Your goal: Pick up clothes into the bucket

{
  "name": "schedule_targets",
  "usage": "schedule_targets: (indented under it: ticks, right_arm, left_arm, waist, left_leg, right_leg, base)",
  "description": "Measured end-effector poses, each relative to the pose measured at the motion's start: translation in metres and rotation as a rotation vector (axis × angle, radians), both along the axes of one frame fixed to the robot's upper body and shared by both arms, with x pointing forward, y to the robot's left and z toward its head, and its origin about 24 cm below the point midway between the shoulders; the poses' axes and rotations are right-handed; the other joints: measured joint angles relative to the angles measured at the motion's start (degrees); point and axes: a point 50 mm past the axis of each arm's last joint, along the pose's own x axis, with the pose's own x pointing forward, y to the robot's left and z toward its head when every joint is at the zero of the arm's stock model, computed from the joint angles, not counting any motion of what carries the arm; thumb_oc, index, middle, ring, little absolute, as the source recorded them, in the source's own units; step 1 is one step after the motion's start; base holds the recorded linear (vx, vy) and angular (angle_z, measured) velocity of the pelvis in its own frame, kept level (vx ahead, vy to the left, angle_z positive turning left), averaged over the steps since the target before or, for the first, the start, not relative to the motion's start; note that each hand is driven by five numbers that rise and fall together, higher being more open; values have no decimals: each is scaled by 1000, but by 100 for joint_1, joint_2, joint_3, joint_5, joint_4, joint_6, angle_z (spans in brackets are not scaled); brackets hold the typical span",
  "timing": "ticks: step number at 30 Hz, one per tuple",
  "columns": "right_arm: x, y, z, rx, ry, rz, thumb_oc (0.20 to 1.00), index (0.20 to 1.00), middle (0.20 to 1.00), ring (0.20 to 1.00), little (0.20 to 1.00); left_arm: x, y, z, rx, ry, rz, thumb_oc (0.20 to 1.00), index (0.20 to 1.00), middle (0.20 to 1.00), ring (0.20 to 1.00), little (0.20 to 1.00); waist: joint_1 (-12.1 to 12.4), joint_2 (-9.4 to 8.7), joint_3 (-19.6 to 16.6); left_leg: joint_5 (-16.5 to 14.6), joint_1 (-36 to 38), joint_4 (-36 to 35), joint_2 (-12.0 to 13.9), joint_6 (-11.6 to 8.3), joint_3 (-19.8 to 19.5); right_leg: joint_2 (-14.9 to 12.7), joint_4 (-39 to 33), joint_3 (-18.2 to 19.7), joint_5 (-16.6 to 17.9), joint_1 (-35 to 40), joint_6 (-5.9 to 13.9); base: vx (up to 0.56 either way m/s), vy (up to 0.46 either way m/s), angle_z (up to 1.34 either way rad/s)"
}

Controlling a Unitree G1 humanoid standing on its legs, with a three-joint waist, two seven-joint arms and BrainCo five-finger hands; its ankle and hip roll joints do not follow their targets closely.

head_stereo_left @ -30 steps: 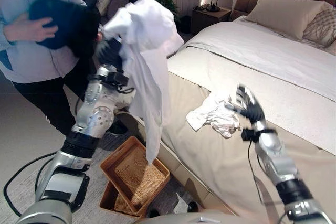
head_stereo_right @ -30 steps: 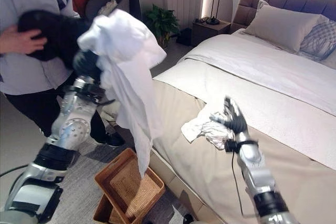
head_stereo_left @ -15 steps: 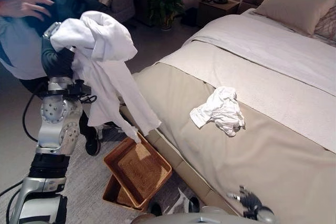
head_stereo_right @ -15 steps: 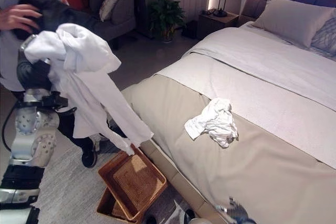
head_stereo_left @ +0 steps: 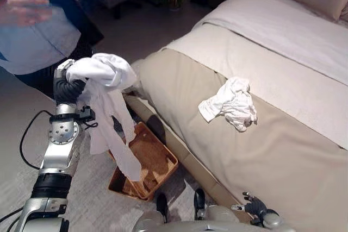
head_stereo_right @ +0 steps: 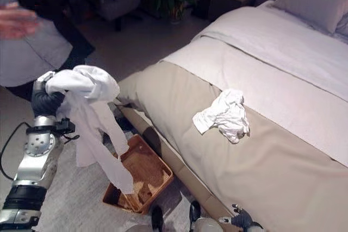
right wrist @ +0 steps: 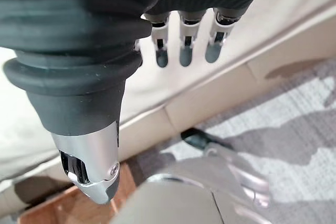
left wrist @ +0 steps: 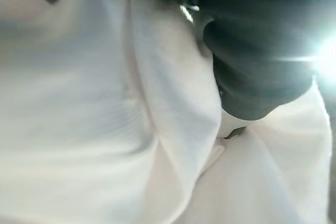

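Over on the robot's left, a person stands just behind the raised left hand, holding something dark; the hand is gripping a white garment, its fingers curled round the cloth; the cloth is bunched over the top of the hand and hangs down in a long tail, which I take to be the point of holding it high, so the loose end drops clear; below and a little to the right of that hand sits a woven basket on the floor by the bed, and the tail's tip reaches into it, with nothing else inside that I can make out; farther right, a second crumpled white garment waits on the bed; the right hand hangs low beside the bed's edge, fingers straight and empty.
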Motion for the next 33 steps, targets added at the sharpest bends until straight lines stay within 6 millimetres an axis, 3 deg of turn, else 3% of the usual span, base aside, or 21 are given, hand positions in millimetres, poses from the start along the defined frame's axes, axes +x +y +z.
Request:
schedule_targets:
  ticks: [2,6,8,12,16,21,23,26,28,29,30,33]
  right_arm:
    - [14,2,5,-2,-42,12,1000,1000,1000,1000,1000]
    - [50,4,23,-15,-179,47,1000,1000,1000,1000,1000]
    - [56,6,27,-18,-211,56,1000,1000,1000,1000,1000]
    - [67,6,36,-24,-281,46,1000,1000,1000,1000,1000]
    - [91,13,55,2,-415,30,1000,1000,1000,1000,1000]
    - [96,13,61,10,-468,-2,1000,1000,1000,1000,1000]
    - [100,14,67,21,-513,-12,1000,1000,1000,1000,1000]
    - [108,18,79,35,-597,-20,1000,1000,1000,1000,1000]
    - [109,19,80,35,-603,-25,1000,1000,1000,1000,1000]
    - [109,19,80,34,-605,-26,1000,1000,1000,1000,1000]
    - [108,18,79,30,-605,-35,1000,1000,1000,1000,1000]
    - [108,21,79,32,-613,-37,1000,1000,1000,1000,1000]
  left_arm:
    - [0,6,-17,-20,69,39,200,200,200,200,200]
    - [7,13,-22,-38,101,101,200,200,200,200,200]
    - [10,10,-28,-35,122,104,200,200,200,200,200]
    - [28,-1,-17,-11,101,83,200,200,200,200,200]
    - [45,3,-1,47,97,130,200,200,200,200,200]
    - [56,1,-5,93,165,147,200,200,200,200,200]
    - [64,0,7,131,144,160,200,200,200,200,200]
    - [73,3,33,138,83,204,200,200,200,200,200]
    - [74,8,32,132,100,236,200,200,200,200,200]
    - [74,10,31,132,108,244,423,423,423,423,423]
    - [75,11,28,132,125,254,1000,1000,1000,1000,1000]
    - [79,18,24,94,169,295,1000,1000,1000,1000,1000]
  waist:
    - [-14,-142,214]
    - [-3,-336,684]
    - [-18,-445,892]
    - [-55,-587,1188]
    - [-237,-855,1502]
    - [-384,-871,1516]
    - [-440,-876,1513]
    - [-545,-891,1504]
    - [-644,-892,1503]
    - [-669,-893,1502]
    - [-721,-899,1499]
    - [-847,-900,1498]
  left_leg:
    - [1,-190,103,9,0,18]
    - [-93,-817,534,29,-97,76]
    - [-139,-968,779,37,-123,91]
    - [-337,-1661,1340,67,-44,79]
    - [-548,-2659,2201,133,-32,52]
    - [-754,-3449,2824,169,92,24]
    - [-881,-3877,3144,174,102,-59]
    - [-856,-4723,3487,195,142,-121]
    - [-854,-5016,3613,209,149,-122]
    - [-854,-5071,3629,209,149,-123]
    - [-854,-5179,3671,210,151,-109]
    - [-868,-5390,3751,211,182,-109]
  right_leg:
    - [14,51,20,72,-189,-65]
    - [-4,423,136,60,-822,-71]
    - [-18,640,174,56,-982,-64]
    - [-22,1081,183,-21,-1606,-68]
    - [-21,1696,185,-121,-2478,-94]
    - [-37,2172,181,-247,-3172,-126]
    - [-36,2437,173,-392,-3568,-132]
    - [-22,2599,141,-345,-4317,-68]
    - [-13,2643,145,-312,-4562,-26]
    - [-15,2650,145,-312,-4608,-25]
    - [-15,2646,161,-298,-4708,-3]
    - [-17,2643,163,-271,-4882,35]
  base:
    - [-131,28,-5]
    - [-100,25,-13]
    - [-133,23,-11]
    - [-118,14,-2]
    - [-136,8,-1]
    - [-66,6,-3]
    - [-25,2,7]
    - [-33,7,1]
    - [-15,14,-7]
    - [-9,18,-7]
    - [1,14,-8]
    - [8,9,-3]
